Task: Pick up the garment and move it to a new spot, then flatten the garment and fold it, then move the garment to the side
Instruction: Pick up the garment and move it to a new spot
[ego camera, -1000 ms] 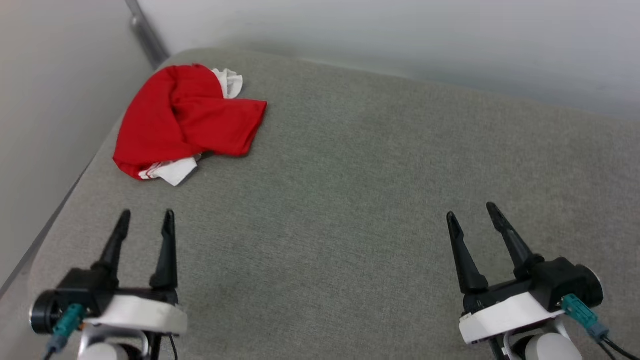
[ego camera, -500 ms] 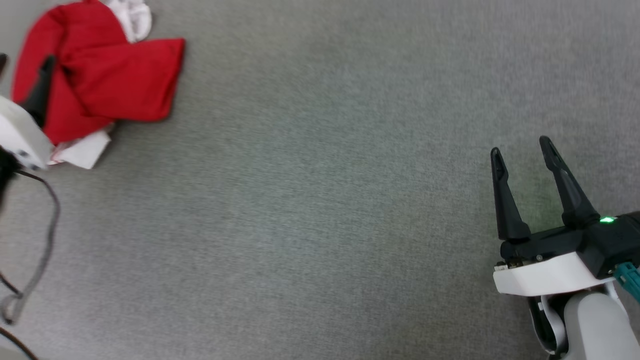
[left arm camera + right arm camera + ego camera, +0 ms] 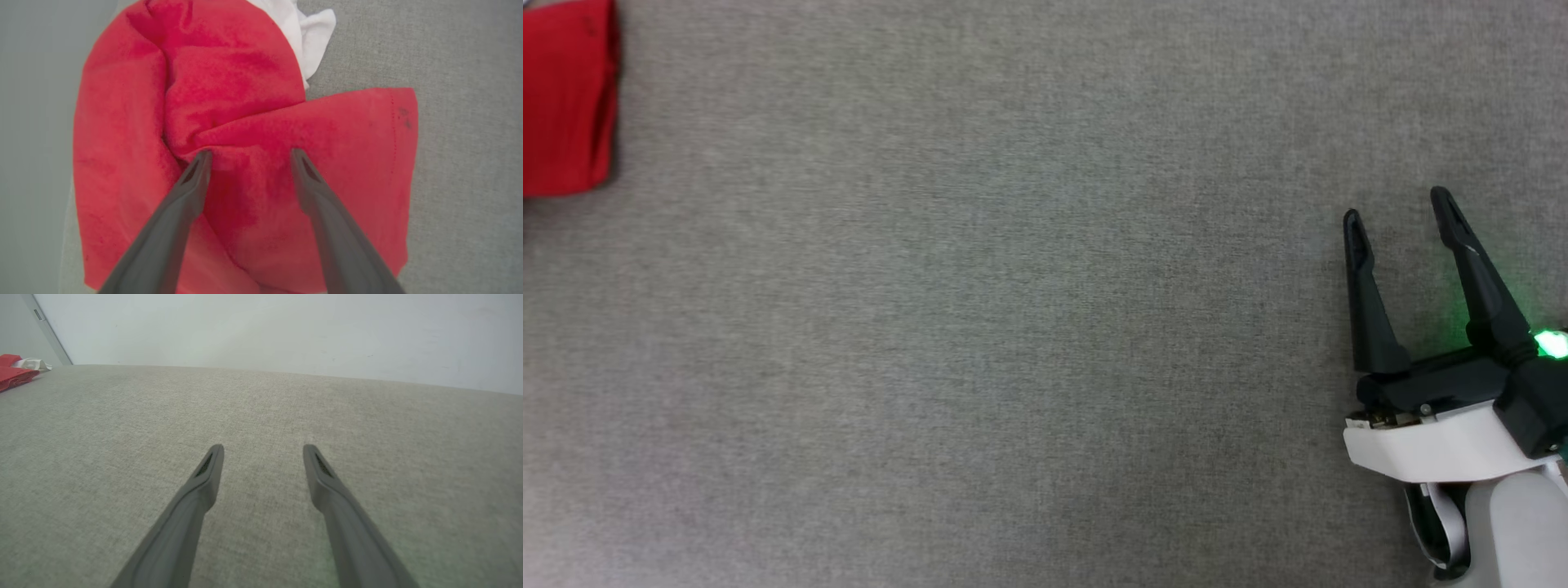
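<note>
Garment [image 3: 245, 122] lies crumpled on grey woven surface [image 3: 461, 163], bunched in red folds. One broad red flap is thrown across to the right in the left wrist view, stitched hem [image 3: 394, 134] showing along its edge. White sleeve [image 3: 312, 34] pokes out at the top of the heap. The left side of the heap sits at the surface's edge, a pale wall beyond.

Left gripper [image 3: 250, 152] is right over the heap. Fingers [image 3: 179, 212] are spread wide, with nothing between them but the cloth below. One tip sits at the crease where the folds meet, the other on the flap. Cannot tell whether the tips touch the cloth.

Head view: only a strip of red garment at the upper left edge, the rest cut off by the frame. Right gripper [image 3: 1397, 204] is at the lower right, well apart from the garment, over bare surface. Its fingers [image 3: 1372, 318] are spread and holding nothing. A green light [image 3: 1552, 343] glows on its body and tints the surface beside it.

Right wrist view: spread fingers low over bare surface, garment far off at the upper left by the corner, pale wall [image 3: 261, 330] behind.
</note>
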Tool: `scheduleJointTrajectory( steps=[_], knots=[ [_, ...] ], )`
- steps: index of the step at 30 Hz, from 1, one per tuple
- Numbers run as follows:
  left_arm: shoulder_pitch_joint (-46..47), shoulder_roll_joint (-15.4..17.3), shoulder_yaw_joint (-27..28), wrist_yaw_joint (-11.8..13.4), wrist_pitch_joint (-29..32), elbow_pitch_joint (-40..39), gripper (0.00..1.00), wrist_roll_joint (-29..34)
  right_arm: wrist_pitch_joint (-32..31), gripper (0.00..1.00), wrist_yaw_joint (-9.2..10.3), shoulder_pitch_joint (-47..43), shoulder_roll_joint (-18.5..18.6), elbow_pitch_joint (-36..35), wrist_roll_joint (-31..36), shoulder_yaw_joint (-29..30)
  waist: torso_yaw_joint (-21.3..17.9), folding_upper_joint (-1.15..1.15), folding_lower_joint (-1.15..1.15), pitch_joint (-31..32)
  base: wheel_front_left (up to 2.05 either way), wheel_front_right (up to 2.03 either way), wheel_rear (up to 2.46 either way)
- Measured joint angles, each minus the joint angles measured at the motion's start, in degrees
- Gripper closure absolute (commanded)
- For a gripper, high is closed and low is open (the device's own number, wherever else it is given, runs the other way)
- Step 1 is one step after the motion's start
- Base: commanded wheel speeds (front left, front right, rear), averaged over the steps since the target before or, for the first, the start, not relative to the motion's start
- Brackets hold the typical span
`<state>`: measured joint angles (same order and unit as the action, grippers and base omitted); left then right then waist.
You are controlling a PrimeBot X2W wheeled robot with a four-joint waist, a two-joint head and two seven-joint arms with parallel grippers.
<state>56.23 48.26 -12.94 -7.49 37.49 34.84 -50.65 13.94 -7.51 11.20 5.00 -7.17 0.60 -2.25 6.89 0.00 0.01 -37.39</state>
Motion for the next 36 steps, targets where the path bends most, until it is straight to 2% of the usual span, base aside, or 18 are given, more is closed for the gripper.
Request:
scheduleJointTrajectory(
  steps=[5,6,7,8,9,12,18,26,36],
  knots=[
    [1.71,0.16,-1.87,0.00,1.51,2.50,0.00,-2.31,0.24,0.00,-0.03,0.18,-0.34,-1.20,0.34,-0.22,-1.30,0.00,0.00,-2.21,0.00,0.00,0.00],
    [1.87,0.15,-2.32,0.00,1.74,2.85,0.04,-2.70,0.37,0.00,-0.04,0.18,-0.38,-1.38,0.49,-0.24,-1.43,0.00,0.00,-2.52,0.00,0.00,0.00],
    [1.91,0.14,-2.87,0.00,1.75,3.21,0.38,-3.00,0.43,0.00,-0.04,0.18,-0.47,-1.54,0.60,-0.25,-1.52,0.00,0.00,-2.77,0.00,0.00,0.00],
    [1.93,0.05,-3.32,0.01,1.89,3.69,0.62,-3.35,0.43,0.00,-0.04,0.18,-0.53,-1.67,0.76,-0.24,-1.57,0.00,-0.01,-2.99,0.00,0.00,0.00],
    [1.93,0.03,-3.80,0.01,2.02,3.79,1.00,-3.80,0.47,0.00,-0.04,0.18,-0.53,-1.76,0.90,-0.22,-1.58,0.00,0.00,-3.15,0.00,0.00,0.00],
    [2.20,-0.13,-5.48,0.01,1.31,3.69,1.00,-4.66,0.49,0.00,-0.04,0.18,-0.56,-1.82,1.00,-0.15,-1.40,0.00,0.00,-3.29,0.00,0.00,0.00],
    [2.25,-0.27,-9.07,0.01,-5.27,3.32,1.00,-4.88,0.33,0.00,-0.03,0.26,-0.54,-0.10,1.40,0.00,-1.00,0.00,0.00,-1.39,0.00,0.00,0.00],
    [2.32,1.47,-13.62,0.00,-23.68,1.00,1.00,-2.99,0.44,0.00,-0.01,0.13,-0.66,5.03,0.52,-0.03,-0.90,0.00,0.00,5.33,0.00,0.00,0.00],
    [0.88,1.59,-22.37,0.00,-38.45,-5.68,1.00,-2.08,1.00,0.00,0.00,-2.28,-1.70,9.29,-1.15,2.66,-1.24,0.00,-0.01,17.00,0.00,0.00,0.00]
  ],
)
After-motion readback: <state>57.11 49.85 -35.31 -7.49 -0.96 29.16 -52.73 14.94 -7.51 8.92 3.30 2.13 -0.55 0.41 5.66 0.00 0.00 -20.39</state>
